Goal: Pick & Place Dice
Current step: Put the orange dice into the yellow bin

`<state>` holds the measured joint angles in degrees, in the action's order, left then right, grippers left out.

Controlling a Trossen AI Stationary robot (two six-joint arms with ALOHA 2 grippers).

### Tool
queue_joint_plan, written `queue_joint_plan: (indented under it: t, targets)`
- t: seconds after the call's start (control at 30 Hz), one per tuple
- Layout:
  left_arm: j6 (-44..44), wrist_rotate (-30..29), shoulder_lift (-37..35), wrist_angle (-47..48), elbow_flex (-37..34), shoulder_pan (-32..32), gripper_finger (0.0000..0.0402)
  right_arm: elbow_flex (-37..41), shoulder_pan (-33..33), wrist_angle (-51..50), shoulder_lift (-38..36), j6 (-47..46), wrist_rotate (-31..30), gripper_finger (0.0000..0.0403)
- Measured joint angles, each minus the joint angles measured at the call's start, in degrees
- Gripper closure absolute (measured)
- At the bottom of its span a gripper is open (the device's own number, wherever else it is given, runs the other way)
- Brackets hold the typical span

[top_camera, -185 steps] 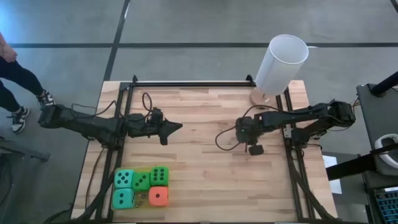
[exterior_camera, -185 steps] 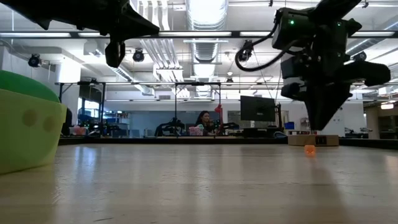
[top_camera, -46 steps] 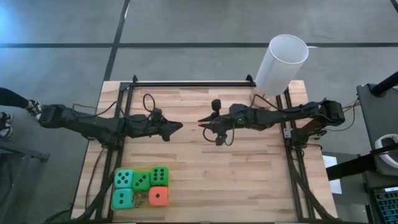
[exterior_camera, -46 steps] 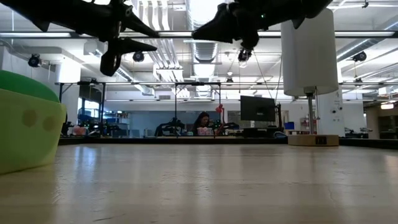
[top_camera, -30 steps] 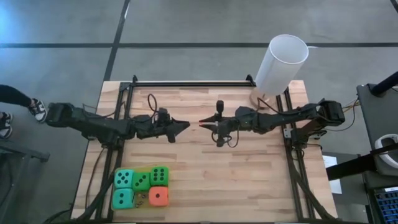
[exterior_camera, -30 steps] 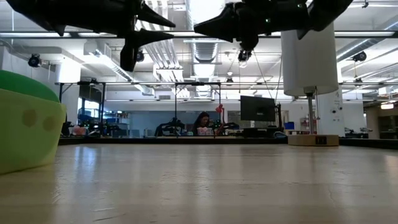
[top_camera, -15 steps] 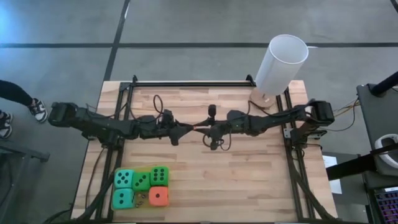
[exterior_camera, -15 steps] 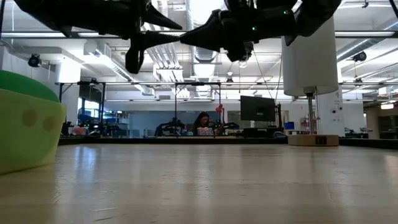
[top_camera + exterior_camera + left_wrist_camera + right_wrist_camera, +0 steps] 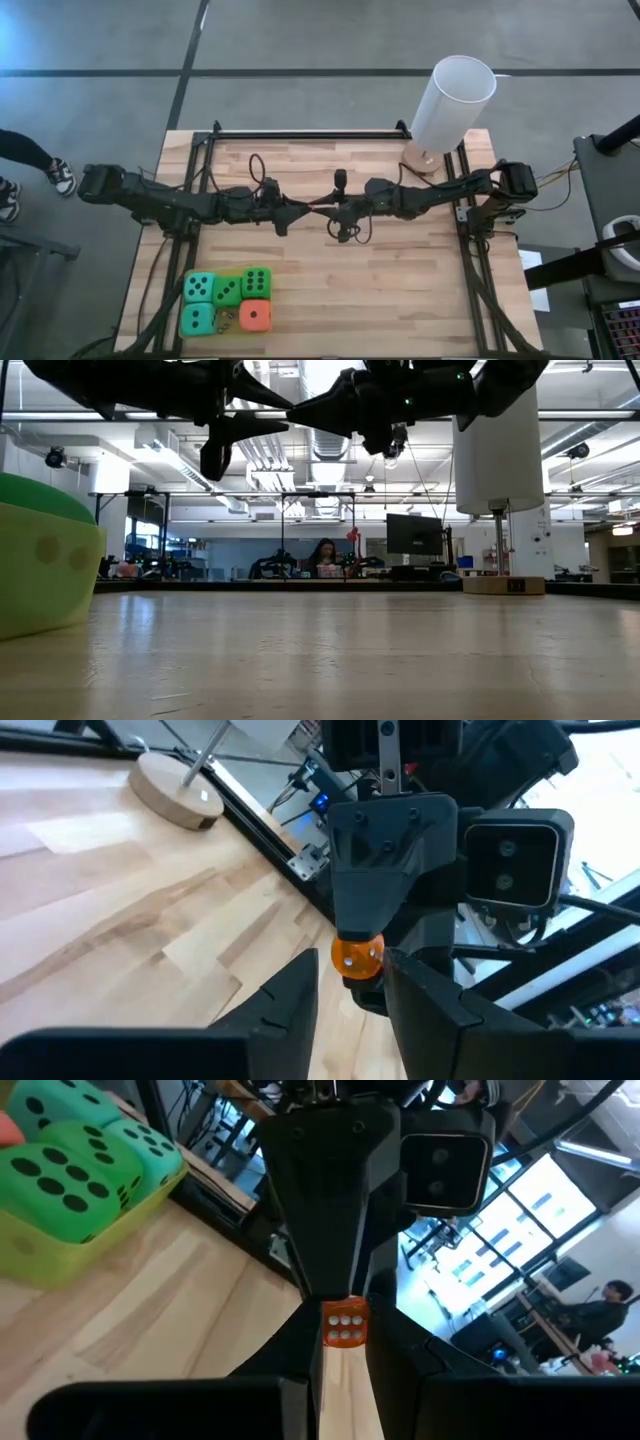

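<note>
Pinching a small orange die (image 9: 346, 1323) above mid-bench, six-pip face turned back toward its own wrist, the right hand (image 9: 322, 207) faces the left hand (image 9: 297, 208), whose slightly parted fingers flank the die.

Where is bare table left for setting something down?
Free: the front of the table right of the dice, and the strip between the arms and back rail, left of the white cylinder. Crowded: mid-table, where the left gripper and right gripper meet at a small orange die, and the dice corner.
</note>
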<state>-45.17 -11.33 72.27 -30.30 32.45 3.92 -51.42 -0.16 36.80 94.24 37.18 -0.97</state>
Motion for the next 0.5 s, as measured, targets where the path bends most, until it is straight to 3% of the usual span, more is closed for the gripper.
queue_joint_plan:
  t: [0.5]
  targets:
    - [-0.09,0.26,-0.04,-1.84,0.00,0.00,0.0268,0.02,1.06,1.55,-0.02,0.66,-0.14,0.0353]
